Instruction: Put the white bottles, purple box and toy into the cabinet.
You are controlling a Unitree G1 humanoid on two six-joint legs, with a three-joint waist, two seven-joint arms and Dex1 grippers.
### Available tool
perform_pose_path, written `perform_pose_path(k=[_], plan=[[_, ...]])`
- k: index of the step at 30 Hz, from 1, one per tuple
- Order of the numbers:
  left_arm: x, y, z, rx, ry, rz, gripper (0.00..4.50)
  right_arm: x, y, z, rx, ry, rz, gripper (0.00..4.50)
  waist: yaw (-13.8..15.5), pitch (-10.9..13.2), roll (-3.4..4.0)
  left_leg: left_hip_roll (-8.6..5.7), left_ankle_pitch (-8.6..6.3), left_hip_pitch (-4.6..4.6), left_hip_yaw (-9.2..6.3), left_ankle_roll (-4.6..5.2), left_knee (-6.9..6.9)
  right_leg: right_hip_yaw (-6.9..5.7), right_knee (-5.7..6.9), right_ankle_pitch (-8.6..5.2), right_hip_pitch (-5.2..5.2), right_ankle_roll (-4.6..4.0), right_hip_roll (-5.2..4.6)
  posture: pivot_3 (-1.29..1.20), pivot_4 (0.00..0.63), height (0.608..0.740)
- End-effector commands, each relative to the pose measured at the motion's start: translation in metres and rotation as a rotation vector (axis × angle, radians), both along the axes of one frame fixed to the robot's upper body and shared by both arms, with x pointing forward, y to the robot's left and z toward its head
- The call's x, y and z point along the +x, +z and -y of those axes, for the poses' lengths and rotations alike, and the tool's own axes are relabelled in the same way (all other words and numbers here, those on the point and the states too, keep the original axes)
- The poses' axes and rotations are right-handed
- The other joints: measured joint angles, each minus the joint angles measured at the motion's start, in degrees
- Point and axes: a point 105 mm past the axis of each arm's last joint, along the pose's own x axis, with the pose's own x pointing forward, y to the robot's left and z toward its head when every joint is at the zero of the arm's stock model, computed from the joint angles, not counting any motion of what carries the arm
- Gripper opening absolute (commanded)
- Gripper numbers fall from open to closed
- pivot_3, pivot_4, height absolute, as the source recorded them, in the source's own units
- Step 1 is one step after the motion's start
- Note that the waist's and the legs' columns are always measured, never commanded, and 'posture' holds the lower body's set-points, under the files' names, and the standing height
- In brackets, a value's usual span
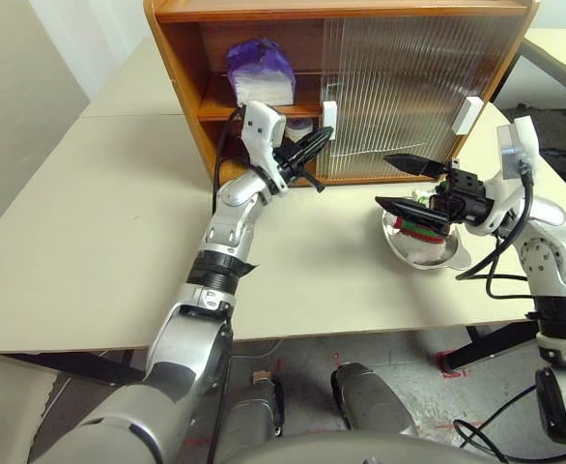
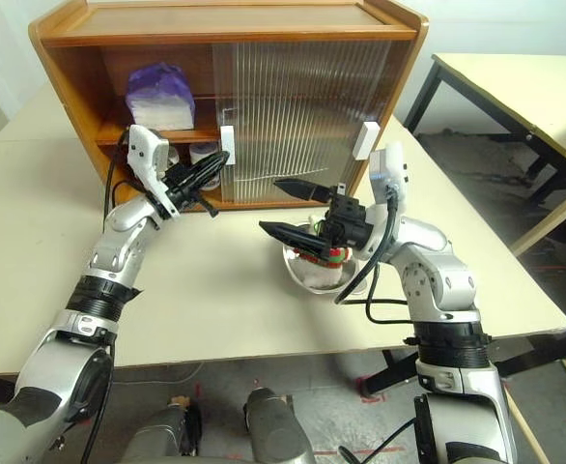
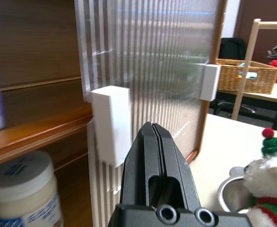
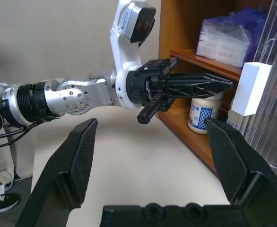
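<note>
The purple box [image 1: 260,70] lies on the shelf in the open left half of the cabinet [image 1: 182,58]. Below the shelf stand two white bottles [image 2: 172,155] [image 2: 206,152]; one shows close in the left wrist view [image 3: 22,189]. My left gripper [image 1: 322,137] is shut and empty, its tip right by the white handle [image 3: 111,124] of the ribbed sliding door. The toy [image 1: 420,232] sits in a steel bowl [image 1: 452,261] on the table before the cabinet's right half. Just above and left of the toy, my right gripper [image 1: 382,180] stands wide open and points left, holding nothing.
Both sliding doors cover the cabinet's right half; the second handle [image 1: 467,114] is at its far right. The pale table [image 1: 99,222] has free room on the left. A wicker basket [image 3: 245,75] sits on another table [image 2: 515,87] to the right.
</note>
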Motion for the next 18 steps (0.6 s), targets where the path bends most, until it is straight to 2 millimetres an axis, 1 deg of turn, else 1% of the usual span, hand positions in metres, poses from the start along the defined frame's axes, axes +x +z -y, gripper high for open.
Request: perform_pose_path(k=[1,5,7,13,18], plan=[[0.002,-0.002,0.007,0.025,-0.032,-0.013,0.04,-0.002,0.003,0.0,0.004,0.009,0.02,4.5,-0.1,0.0,0.0,0.0,0.0,0.01,0.0,0.01,0.0,0.0,0.0,0.0,0.01,0.01,0.01,-0.35,0.047,0.74],[0.007,-0.001,0.013,0.022,-0.041,-0.029,0.04,-0.001,0.005,-0.002,0.006,0.014,0.022,4.5,-0.2,0.0,0.01,0.0,0.05,0.0,0.0,0.07,0.04,0.02,0.0,0.04,0.03,0.07,0.04,-0.35,0.038,0.74],[0.01,0.001,0.015,0.021,-0.035,-0.033,0.04,0.0,0.006,-0.003,0.007,0.014,0.023,4.5,-0.2,0.0,0.01,0.0,0.3,-0.01,0.0,0.5,0.05,0.02,0.0,0.04,0.05,0.08,0.04,-0.34,0.039,0.74],[0.025,0.002,0.024,0.072,-0.015,-0.061,0.04,-0.001,0.006,-0.003,0.009,0.02,0.02,4.5,-0.2,0.0,0.01,-0.01,0.3,-0.01,0.01,0.49,0.05,0.04,0.0,0.06,0.06,0.09,0.03,-0.35,0.046,0.74],[0.035,0.008,0.017,0.106,0.055,-0.04,0.04,-0.004,0.005,-0.003,0.014,0.023,0.011,4.5,-0.8,0.0,0.01,-0.01,0.33,-0.03,0.02,0.54,0.04,0.04,-0.02,0.01,0.04,0.19,0.07,-0.36,0.048,0.74]])
